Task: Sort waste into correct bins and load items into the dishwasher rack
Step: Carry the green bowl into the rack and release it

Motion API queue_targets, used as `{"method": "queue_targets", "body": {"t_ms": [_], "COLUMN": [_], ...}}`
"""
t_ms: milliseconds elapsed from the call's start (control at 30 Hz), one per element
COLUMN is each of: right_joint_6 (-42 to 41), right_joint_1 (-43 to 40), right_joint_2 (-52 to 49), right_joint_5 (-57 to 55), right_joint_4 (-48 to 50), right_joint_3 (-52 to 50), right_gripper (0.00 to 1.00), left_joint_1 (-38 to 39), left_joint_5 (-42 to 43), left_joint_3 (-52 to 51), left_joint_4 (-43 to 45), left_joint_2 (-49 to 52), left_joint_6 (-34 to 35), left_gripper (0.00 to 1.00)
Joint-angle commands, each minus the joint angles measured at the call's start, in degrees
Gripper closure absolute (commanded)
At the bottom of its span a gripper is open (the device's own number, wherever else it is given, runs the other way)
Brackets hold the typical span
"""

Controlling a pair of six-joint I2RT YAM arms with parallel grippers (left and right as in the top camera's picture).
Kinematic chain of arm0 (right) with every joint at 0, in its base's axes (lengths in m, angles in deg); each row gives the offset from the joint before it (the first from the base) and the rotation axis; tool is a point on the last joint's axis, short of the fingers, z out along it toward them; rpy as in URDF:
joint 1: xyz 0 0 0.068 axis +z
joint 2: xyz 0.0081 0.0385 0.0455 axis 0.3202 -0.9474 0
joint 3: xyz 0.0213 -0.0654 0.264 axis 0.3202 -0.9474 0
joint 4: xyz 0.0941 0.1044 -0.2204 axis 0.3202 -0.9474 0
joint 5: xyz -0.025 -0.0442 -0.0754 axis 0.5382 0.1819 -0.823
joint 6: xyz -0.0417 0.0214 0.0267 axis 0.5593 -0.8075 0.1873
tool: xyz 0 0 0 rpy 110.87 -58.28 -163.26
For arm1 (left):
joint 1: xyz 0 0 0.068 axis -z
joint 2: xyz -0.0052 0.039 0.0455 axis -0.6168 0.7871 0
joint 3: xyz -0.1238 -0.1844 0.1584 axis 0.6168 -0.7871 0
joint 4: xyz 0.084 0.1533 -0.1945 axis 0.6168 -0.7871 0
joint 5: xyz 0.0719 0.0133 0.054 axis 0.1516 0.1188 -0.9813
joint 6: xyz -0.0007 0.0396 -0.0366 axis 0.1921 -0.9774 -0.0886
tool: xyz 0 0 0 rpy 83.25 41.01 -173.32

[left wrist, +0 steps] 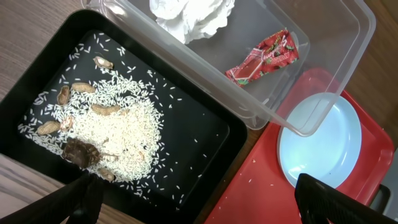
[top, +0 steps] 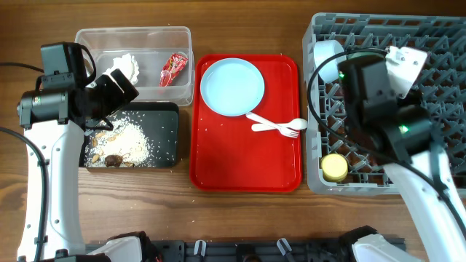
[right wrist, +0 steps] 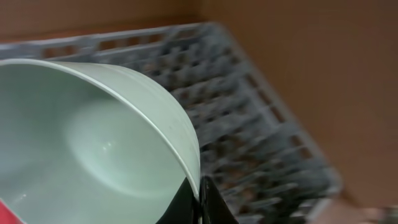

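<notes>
Right tool (right wrist: 200, 204) grips a mint bowl (right wrist: 93, 143) by its rim over the far-left corner of the rack (right wrist: 249, 118); left tool (left wrist: 208, 208) hangs wide open above the black tray (left wrist: 205, 134).

No lettering could be read anywhere; the red wrapper (left wrist: 264, 57) (lying in the clear tub (left wrist: 329, 37)) carried white markings, too crumpled and blurred to make out.
</notes>
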Motion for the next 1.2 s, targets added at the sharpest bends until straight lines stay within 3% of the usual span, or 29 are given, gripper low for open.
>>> {"method": "queue_targets", "body": {"t_ms": [0, 167, 433, 800, 1000, 1167], "right_joint_6": [4.44, 13.7, 13.77, 14.56, 20.41, 23.26], "right_joint_1": [-0.09, -0.09, -0.15, -0.15, -0.15, -0.15], "right_joint_2": [-6.56, -16.94, -27.32, -29.18, -29.18, -29.18], "right_joint_5": [-12.74, -13.22, -13.64, -11.3, -22.43, -17.2], "right_joint_4": [-0.24, -0.22, -0.22, 0.42, 0.44, 2.36], "right_joint_3": [-1.7, -1.7, -1.7, -1.7, -1.7, -1.7], "right_gripper": [0.96, 0.96, 0.96, 0.96, 0.96, 0.96], "left_joint_1": [-0.26, -0.26, -0.26, -0.26, -0.26, -0.26], "left_joint_5": [-0.11, -0.11, -0.11, -0.11, -0.11, -0.11], "left_joint_3": [0.66, 0.66, 0.66, 0.63, 0.66, 0.66], "left_joint_4": [0.13, 0.13, 0.13, 0.13, 0.13, 0.13], "left_joint_2": [-0.37, -0.37, -0.37, -0.37, -0.37, -0.37], "left_joint_6": [-0.09, -0.09, -0.09, -0.09, -0.09, -0.09], "left_gripper": [0.0, 0.0, 0.0, 0.0, 0.0, 0.0]}}
